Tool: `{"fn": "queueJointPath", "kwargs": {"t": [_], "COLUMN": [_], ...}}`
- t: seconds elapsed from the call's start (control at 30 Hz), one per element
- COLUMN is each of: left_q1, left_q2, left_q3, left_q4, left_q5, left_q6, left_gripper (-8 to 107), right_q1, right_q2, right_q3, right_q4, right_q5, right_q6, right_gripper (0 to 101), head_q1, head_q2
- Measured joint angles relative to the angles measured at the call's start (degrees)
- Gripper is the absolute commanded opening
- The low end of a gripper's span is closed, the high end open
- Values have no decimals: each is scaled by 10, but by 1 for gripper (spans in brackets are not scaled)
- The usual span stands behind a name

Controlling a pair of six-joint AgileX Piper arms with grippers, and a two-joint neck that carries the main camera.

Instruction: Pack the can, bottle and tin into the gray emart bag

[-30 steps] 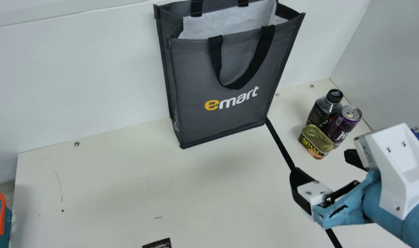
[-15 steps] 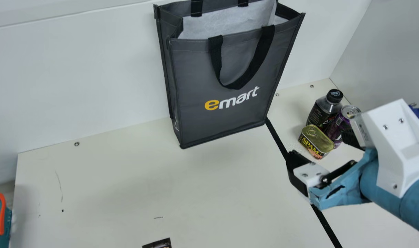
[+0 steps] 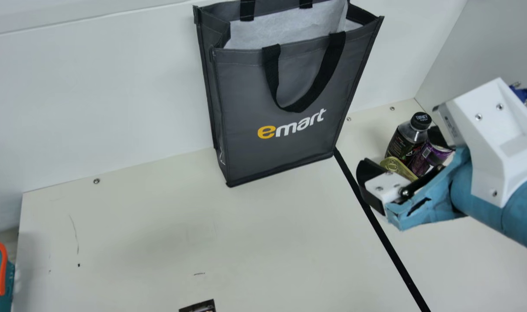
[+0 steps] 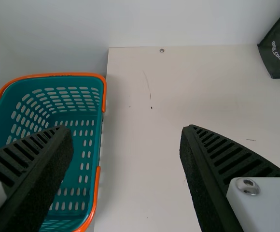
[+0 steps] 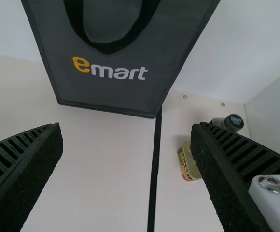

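With 12 at the main view's top, the biggest thing is the single gray emart bag (image 3: 246, 97), standing just past 12 with its mouth open; next, one teal basket (image 4: 58, 74) towards 8. Of the two grippers, the right gripper (image 5: 126, 127) has its fingers well apart with nothing between them, and so has the left gripper (image 4: 127, 127), over by the basket. The right one is clearly nearer the goods, towards 3: one bottle (image 3: 400, 143), one can (image 3: 423, 156) and one tin (image 3: 394, 165), three in all, packed close, outside the bag. What the coming move turns on, I judge, is that the group lies towards 2 or 3 from the gap, outside the finger nearer the side wall, so the gap should shift that way before lowering. Bottle and can have upright long axes; the tin's oblong lid runs roughly 10 to 4 (whether the tin touches its neighbours, I cannot tell). Smallest, one dark printed piece (image 3: 200, 307) lies near 7
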Motion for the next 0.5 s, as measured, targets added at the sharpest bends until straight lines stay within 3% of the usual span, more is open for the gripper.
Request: {"fn": "queueJointPath", "kwargs": {"t": [0.5], "left_q1": [0], "left_q2": [0], "left_q3": [0], "left_q4": [0], "left_q5": [0], "left_q6": [0], "left_gripper": [90], "right_q1": [-41], "right_q2": [83], "right_q3": [-114], "right_q4": [48], "right_q5": [-1], "right_q6": [-125], "right_gripper": [91], "head_q1": [0], "head_q2": [0]}}
